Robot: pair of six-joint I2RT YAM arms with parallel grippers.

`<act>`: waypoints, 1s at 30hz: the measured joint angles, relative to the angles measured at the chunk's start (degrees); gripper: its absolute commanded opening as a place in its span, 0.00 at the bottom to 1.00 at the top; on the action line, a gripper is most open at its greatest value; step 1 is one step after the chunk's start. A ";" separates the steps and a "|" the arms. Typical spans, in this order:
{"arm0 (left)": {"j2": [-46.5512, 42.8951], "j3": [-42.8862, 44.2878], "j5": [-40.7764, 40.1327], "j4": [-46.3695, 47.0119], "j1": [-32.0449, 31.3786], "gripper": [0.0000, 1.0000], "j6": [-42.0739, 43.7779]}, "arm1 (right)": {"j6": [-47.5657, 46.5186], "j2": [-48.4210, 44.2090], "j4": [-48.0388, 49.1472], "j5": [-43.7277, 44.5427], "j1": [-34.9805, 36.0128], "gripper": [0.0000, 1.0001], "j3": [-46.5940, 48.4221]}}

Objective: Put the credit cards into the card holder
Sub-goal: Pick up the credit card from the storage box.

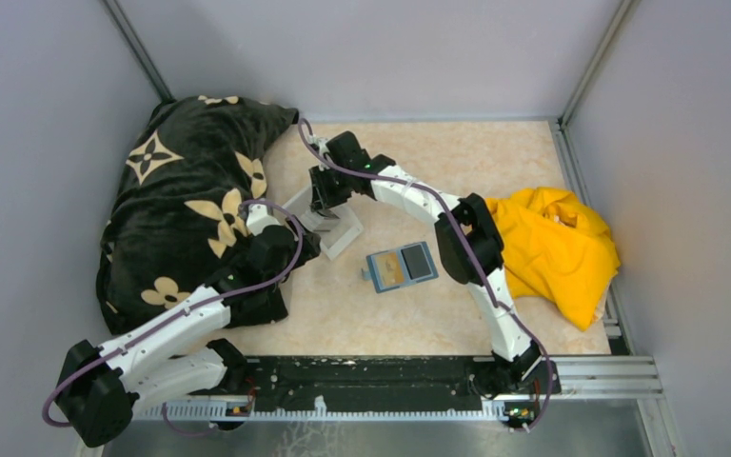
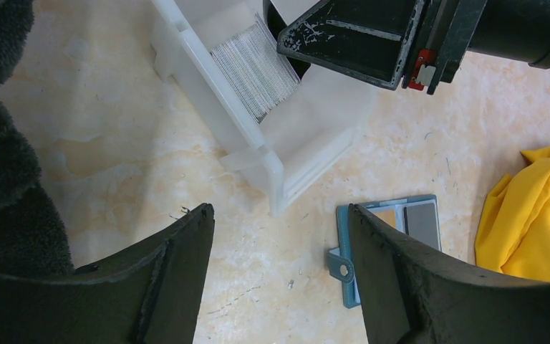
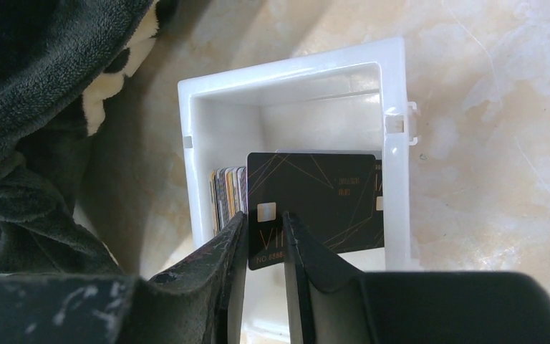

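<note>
From above, I see the card holder [image 1: 402, 267] lying open on the table [image 1: 390, 324], a tan card in one half and a grey one in the other. It sits between the white tray [image 1: 343, 238] and the yellow cloth [image 1: 552, 248]. My right gripper [image 1: 326, 202] reaches down into the tray. My left gripper [image 1: 297, 246] hangs just beside the tray, at the edge of the black flowered blanket [image 1: 181, 190].

On the left wrist camera, the left gripper [image 2: 279, 215] stands wide apart with nothing between its fingers, only bare table. The tray is just beyond, with a stack of cards [image 2: 254, 68] standing on edge inside. The card holder is partly hidden behind one finger.

On the right wrist camera, the right gripper [image 3: 265, 215] is narrowed to a slim gap over the tray. A black card [image 3: 329, 201] with gold lines faces me, its lower corner at the fingertips. I cannot tell whether they grip it. More cards stand against the tray's left wall.
</note>
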 measured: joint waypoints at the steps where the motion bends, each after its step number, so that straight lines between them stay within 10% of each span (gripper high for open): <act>1: 0.00 0.00 0.02 0.00 0.00 0.75 0.00 | 0.02 -0.07 0.15 0.04 0.00 0.21 -0.11; 30: 0.04 -0.50 2.89 10.69 4.09 0.88 11.39 | -10.97 -12.98 1.25 15.32 0.48 0.00 -13.60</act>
